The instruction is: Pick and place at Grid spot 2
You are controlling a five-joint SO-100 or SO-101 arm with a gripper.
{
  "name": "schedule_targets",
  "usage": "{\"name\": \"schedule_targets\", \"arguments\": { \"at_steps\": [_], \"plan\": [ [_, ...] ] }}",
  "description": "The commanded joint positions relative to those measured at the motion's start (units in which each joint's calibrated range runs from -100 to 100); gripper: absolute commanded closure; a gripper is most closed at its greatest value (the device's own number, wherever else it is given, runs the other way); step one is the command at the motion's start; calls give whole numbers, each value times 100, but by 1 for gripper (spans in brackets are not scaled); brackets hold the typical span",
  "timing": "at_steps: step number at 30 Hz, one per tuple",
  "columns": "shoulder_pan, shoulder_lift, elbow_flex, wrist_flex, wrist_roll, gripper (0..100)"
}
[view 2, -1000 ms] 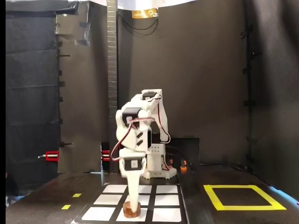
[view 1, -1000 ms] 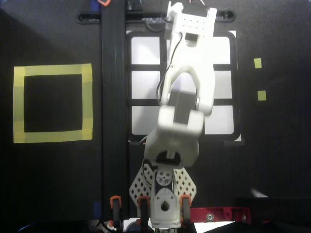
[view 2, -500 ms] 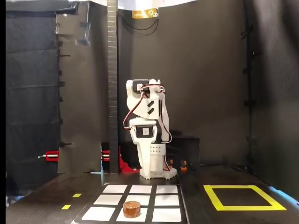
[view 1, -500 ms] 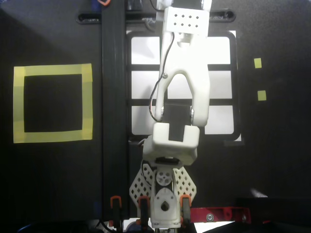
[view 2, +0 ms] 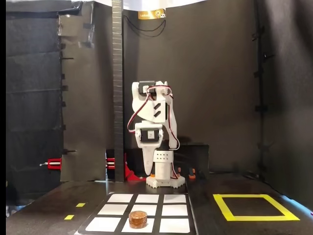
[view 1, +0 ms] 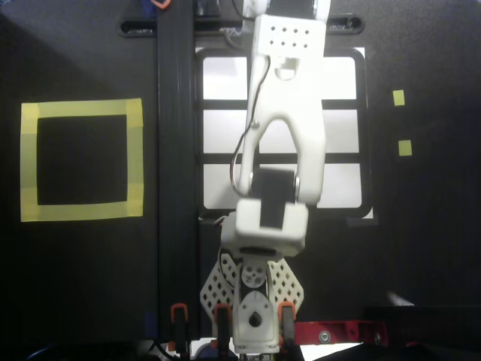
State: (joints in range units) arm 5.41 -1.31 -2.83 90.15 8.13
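Small brown disc (view 2: 138,219) sits on Grid spot 2 (view 2: 138,225), middle cell of grid row nearest fixed camera, farthest from robot base; disc alone, nothing touching it; gripper (view 2: 149,172) hangs point-down, folded near base, well above grid; fingers look pressed together, empty; overhead view, arm (view 1: 285,128) covers that cell.
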Motion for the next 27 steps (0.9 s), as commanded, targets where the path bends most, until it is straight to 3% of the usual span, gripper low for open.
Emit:
{"name": "schedule_targets", "arguments": {
  "at_steps": [1, 7, 18, 27],
  "plan": [
    [24, -693, -166, -377, -147, 100],
    [-118, -1758, 81, -1373, -440, 100],
    [-319, -4934, 4985, -4578, -464, 100],
    [-554, -7912, 8037, -5018, -474, 100]
  ]
}}
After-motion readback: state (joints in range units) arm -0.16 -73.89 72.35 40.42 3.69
